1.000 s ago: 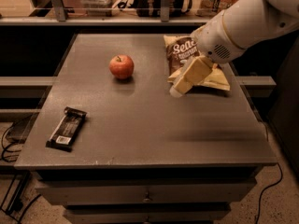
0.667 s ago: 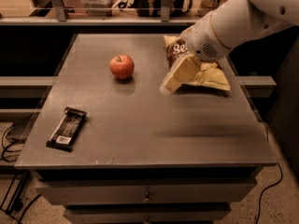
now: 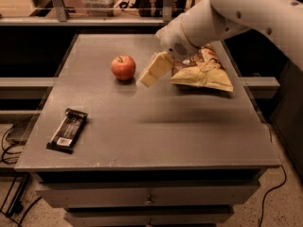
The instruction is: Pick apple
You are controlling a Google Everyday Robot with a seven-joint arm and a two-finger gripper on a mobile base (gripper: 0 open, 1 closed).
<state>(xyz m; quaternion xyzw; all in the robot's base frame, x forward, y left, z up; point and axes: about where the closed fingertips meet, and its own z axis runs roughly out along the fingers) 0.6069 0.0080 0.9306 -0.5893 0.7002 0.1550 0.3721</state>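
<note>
**Gripper beside the apple, grasp not yet made**

My white arm [image 3: 227, 13] reaches in from the upper right of the view. Its gripper [image 3: 152, 71] hovers tilted just beside the apple [image 3: 123, 67], apart from it and a little above the tabletop. From this angle I cannot tell whether the gripper is apart or together. The apple sits stem up toward the back of the table, with bare surface all around it.

As I judge it, the step in hand is the final approach. I would want the gripper spread wider than the fruit, brought level with its middle and set astride it before squeezing. A round apple will likely roll if nudged on one side, so a gentle, centred squeeze should do.

The grey table [image 3: 156, 126] is flat and matte, with drawers [image 3: 147, 196] below its front edge. A crumpled chip bag [image 3: 206, 74] lies under the arm's wrist, close enough that I would take care not to drag it. A dark wrapped bar [image 3: 67, 130] rests well apart from the apple, near the front corner. A shelf rail [image 3: 94, 21] runs behind the table, and cables [image 3: 10, 143] trail on the floor.
</note>
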